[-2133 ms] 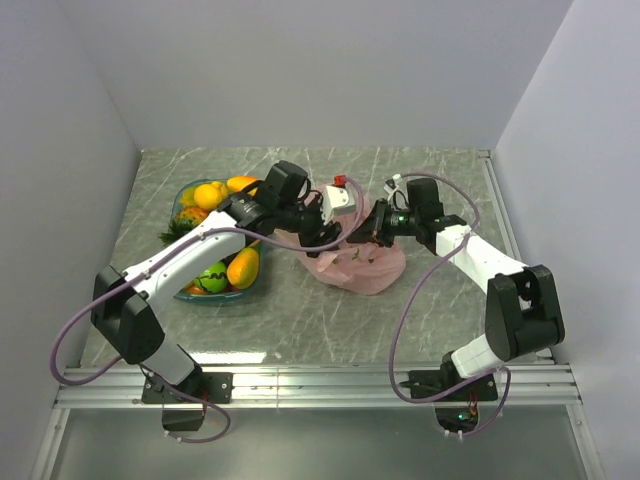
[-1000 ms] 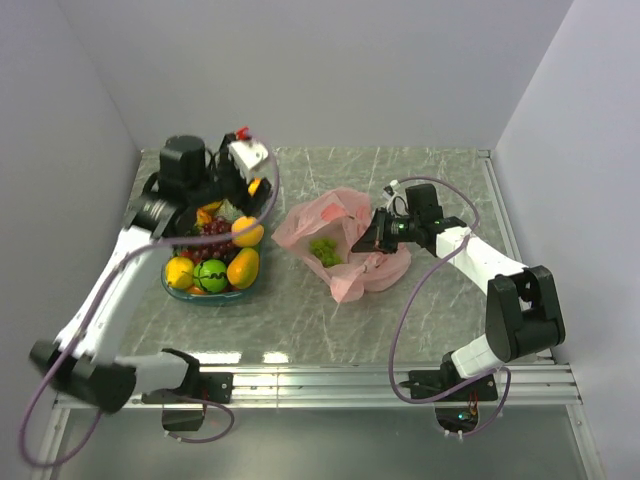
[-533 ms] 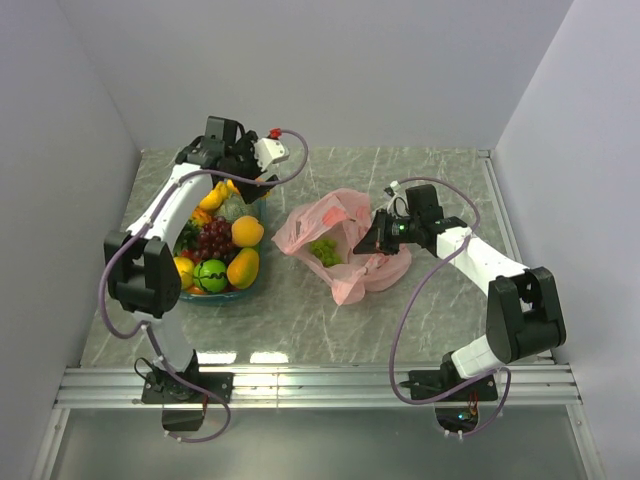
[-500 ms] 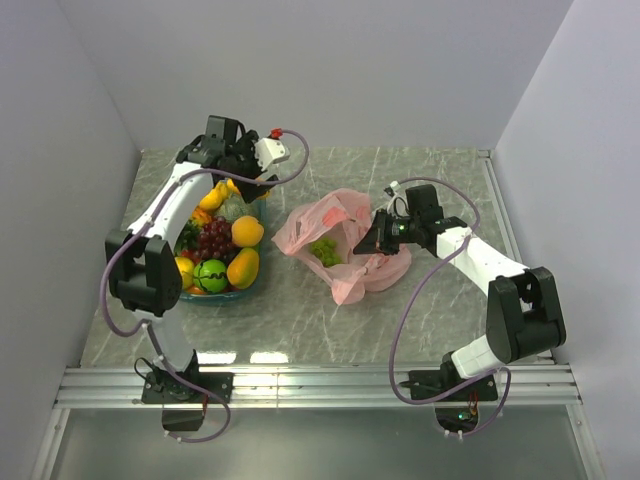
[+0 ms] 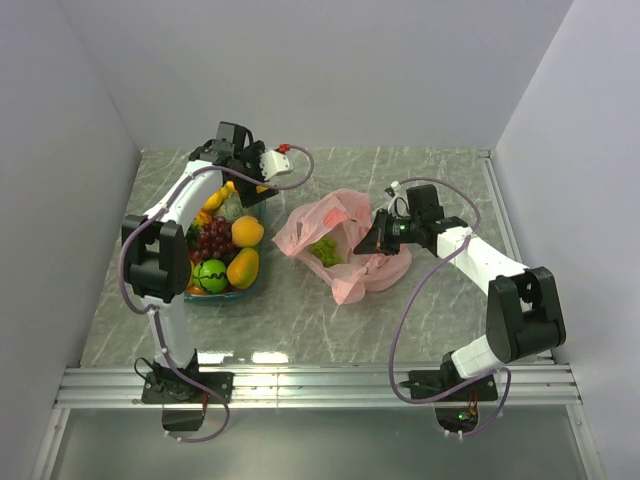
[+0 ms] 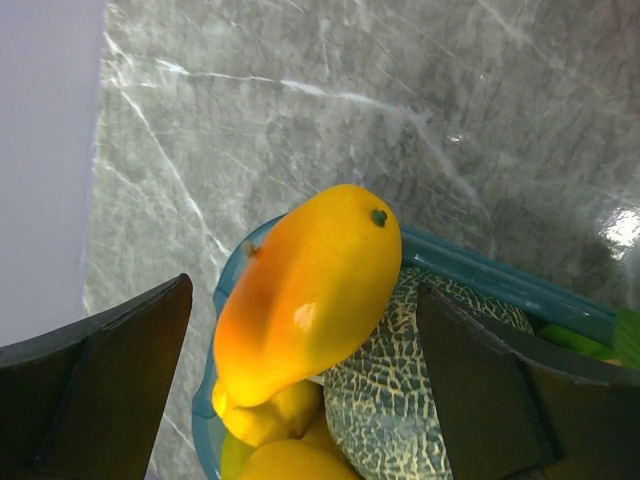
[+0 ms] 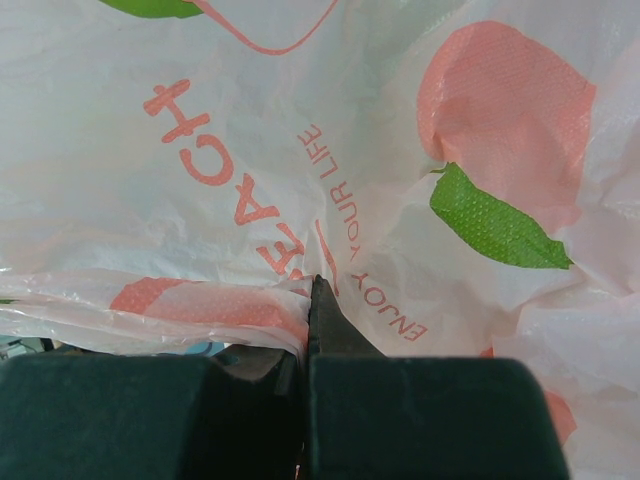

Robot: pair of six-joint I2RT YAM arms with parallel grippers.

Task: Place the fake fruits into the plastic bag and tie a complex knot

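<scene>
Left gripper (image 6: pixel 302 290) released, jaws wide either side of mango (image 6: pixel 310 270) at 12 o'clock end of tray (image 6: pixel 480 275). Right gripper (image 7: pixel 312 300) clenched on plastic bag (image 7: pixel 300 150) at its 3 o'clock edge

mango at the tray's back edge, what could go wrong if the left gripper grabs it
The glossy mango leans on a melon at the tray rim; the open left gripper closing on it may squirt it over the rim. The right gripper pinches only thin bag film, which could slip and let the mouth sag.
</scene>
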